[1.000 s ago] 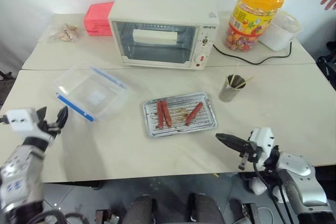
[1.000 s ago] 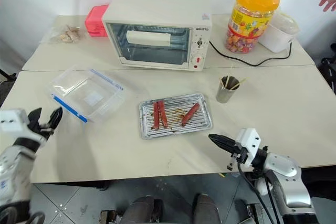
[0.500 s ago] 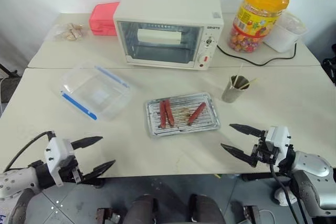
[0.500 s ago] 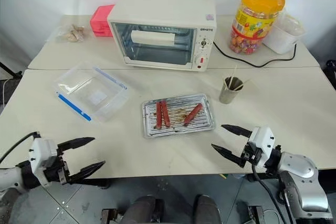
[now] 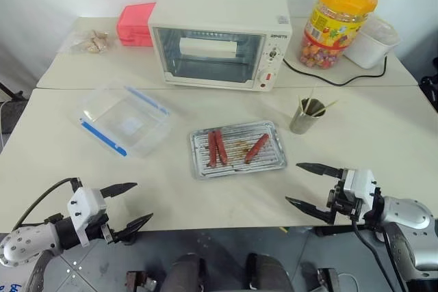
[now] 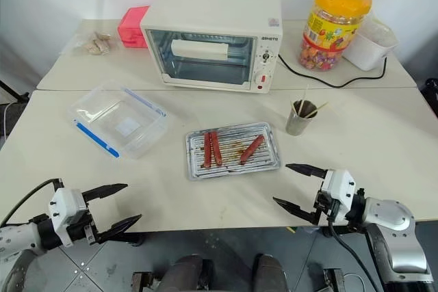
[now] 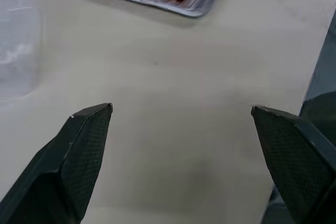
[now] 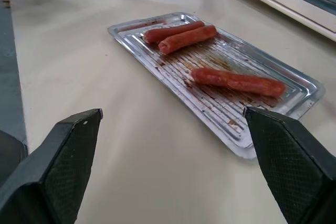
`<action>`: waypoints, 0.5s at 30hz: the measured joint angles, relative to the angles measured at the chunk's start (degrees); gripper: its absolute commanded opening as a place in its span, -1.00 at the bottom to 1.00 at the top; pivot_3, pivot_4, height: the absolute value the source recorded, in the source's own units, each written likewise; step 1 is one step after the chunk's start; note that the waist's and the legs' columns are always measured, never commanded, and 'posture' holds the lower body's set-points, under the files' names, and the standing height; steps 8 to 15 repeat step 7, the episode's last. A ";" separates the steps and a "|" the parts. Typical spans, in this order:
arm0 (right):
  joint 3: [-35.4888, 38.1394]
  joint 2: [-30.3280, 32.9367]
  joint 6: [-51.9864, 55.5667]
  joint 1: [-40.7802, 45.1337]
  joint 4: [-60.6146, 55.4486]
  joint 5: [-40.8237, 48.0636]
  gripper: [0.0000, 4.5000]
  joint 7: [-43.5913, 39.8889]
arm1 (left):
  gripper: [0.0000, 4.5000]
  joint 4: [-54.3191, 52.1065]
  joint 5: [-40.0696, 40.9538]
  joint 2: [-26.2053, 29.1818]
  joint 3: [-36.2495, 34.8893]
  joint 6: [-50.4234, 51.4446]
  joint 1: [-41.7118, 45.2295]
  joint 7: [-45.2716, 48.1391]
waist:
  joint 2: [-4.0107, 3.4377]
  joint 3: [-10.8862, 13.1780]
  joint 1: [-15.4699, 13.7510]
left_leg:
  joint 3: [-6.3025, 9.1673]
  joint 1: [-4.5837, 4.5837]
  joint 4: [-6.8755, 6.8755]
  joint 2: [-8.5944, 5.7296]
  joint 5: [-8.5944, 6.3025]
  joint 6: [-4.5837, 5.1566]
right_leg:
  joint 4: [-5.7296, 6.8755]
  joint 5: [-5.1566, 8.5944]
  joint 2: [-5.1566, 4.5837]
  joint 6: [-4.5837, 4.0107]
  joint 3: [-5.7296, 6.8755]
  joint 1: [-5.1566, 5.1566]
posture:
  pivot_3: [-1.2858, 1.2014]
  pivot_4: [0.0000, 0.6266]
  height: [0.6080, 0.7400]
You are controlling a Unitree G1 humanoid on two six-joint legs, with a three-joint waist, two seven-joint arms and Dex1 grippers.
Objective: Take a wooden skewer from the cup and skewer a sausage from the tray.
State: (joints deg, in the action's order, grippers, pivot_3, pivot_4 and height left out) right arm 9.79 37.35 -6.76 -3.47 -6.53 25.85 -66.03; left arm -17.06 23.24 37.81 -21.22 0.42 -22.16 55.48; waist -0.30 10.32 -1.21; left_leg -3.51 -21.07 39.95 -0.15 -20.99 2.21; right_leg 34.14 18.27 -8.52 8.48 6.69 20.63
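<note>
Black fingers stand wide apart on both my grippers, holding nothing: the left gripper (image 5: 127, 204) hangs off the table's (image 5: 383, 121) near left edge, the right gripper (image 5: 309, 184) over its near right edge. Past them, mid-table, I see the tray (image 5: 271, 160) with three sausages (image 5: 256, 148). Right of it, farther back, the cup (image 5: 302, 117) holds skewers (image 5: 314, 107).
</note>
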 measured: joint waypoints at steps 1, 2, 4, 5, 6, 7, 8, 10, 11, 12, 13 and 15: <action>-0.03 0.00 -0.14 0.48 0.60 -0.10 0.99 -0.03 | 1.00 0.00 -0.24 -0.38 0.14 -0.50 -0.08 -0.04 | 0.00 0.00 -0.02 | -0.01 0.00 0.00 0.00 0.00 0.00 | -0.01 0.00 -0.01 0.00 0.00 0.00 | 0.03 -0.52 1.00; -0.21 0.00 -0.51 1.24 1.50 -0.29 0.99 -0.20 | 1.00 0.00 -0.34 -0.79 0.26 -0.93 -0.17 -0.18 | 0.00 0.00 -0.04 | 0.00 0.01 0.01 0.00 0.00 0.00 | 0.00 0.00 0.00 0.00 0.00 -0.01 | 0.03 -0.52 1.00; -0.39 0.00 -0.82 2.33 2.62 -0.67 0.99 -0.45 | 1.00 0.01 -0.39 -1.10 0.40 -1.13 -0.14 -0.50 | 0.00 0.00 -0.05 | 0.01 0.00 0.01 0.00 0.00 0.01 | 0.00 0.00 0.00 0.00 0.01 0.00 | 0.03 -0.52 1.00; -0.52 0.00 -0.94 2.60 2.81 -0.71 0.99 -0.67 | 1.00 0.01 -0.39 -1.11 0.40 -1.13 -0.12 -0.66 | 0.00 0.00 -0.05 | 0.02 0.00 0.01 0.00 0.00 0.01 | 0.01 0.00 0.00 0.00 0.02 0.00 | 0.03 -0.52 1.00; -0.61 0.00 -1.12 2.75 2.98 -0.73 0.99 -0.81 | 1.00 0.01 -0.39 -1.13 0.40 -1.13 -0.12 -0.76 | 0.00 0.00 -0.05 | 0.02 0.00 0.00 0.00 0.00 0.01 | 0.01 0.00 0.00 0.00 0.02 0.00 | 0.03 -0.52 1.00; -0.65 0.00 -1.33 2.81 3.23 -0.75 0.99 -0.88 | 1.00 0.01 -0.39 -1.13 0.40 -1.13 -0.09 -0.83 | 0.00 0.00 -0.04 | 0.02 0.00 0.01 0.00 0.00 0.01 | 0.00 0.00 0.00 0.00 0.02 -0.01 | 0.03 -0.52 1.00; -0.65 0.00 -1.33 2.81 3.23 -0.75 0.99 -0.88 | 1.00 0.01 -0.39 -1.13 0.40 -1.13 -0.09 -0.83 | 0.00 0.00 -0.04 | 0.02 0.00 0.01 0.00 0.00 0.01 | 0.00 0.00 0.00 0.00 0.02 -0.01 | 0.03 -0.52 1.00; -0.65 0.00 -1.33 2.81 3.23 -0.75 0.99 -0.88 | 1.00 0.01 -0.39 -1.13 0.40 -1.13 -0.09 -0.83 | 0.00 0.00 -0.04 | 0.02 0.00 0.01 0.00 0.00 0.01 | 0.00 0.00 0.00 0.00 0.02 -0.01 | 0.03 -0.52 1.00; -0.65 0.00 -1.33 2.81 3.23 -0.75 0.99 -0.88 | 1.00 0.01 -0.39 -1.13 0.40 -1.13 -0.09 -0.83 | 0.00 0.00 -0.04 | 0.02 0.00 0.01 0.00 0.00 0.01 | 0.00 0.00 0.00 0.00 0.02 -0.01 | 0.03 -0.52 1.00; -0.65 0.00 -1.33 2.81 3.23 -0.75 0.99 -0.88 | 1.00 0.01 -0.39 -1.13 0.40 -1.13 -0.09 -0.83 | 0.00 0.00 -0.04 | 0.02 0.00 0.01 0.00 0.00 0.01 | 0.00 0.00 0.00 0.00 0.02 -0.01 | 0.03 -0.52 1.00; -0.65 0.00 -1.33 2.81 3.23 -0.75 0.99 -0.88 | 1.00 0.01 -0.39 -1.13 0.40 -1.13 -0.09 -0.83 | 0.00 0.00 -0.04 | 0.02 0.00 0.01 0.00 0.00 0.01 | 0.00 0.00 0.00 0.00 0.02 -0.01 | 0.03 -0.52 1.00; -0.65 0.00 -1.33 2.81 3.23 -0.75 0.99 -0.88 | 1.00 0.01 -0.39 -1.13 0.40 -1.13 -0.09 -0.83 | 0.00 0.00 -0.04 | 0.02 0.00 0.01 0.00 0.00 0.01 | 0.00 0.00 0.00 0.00 0.02 -0.01 | 0.03 -0.52 1.00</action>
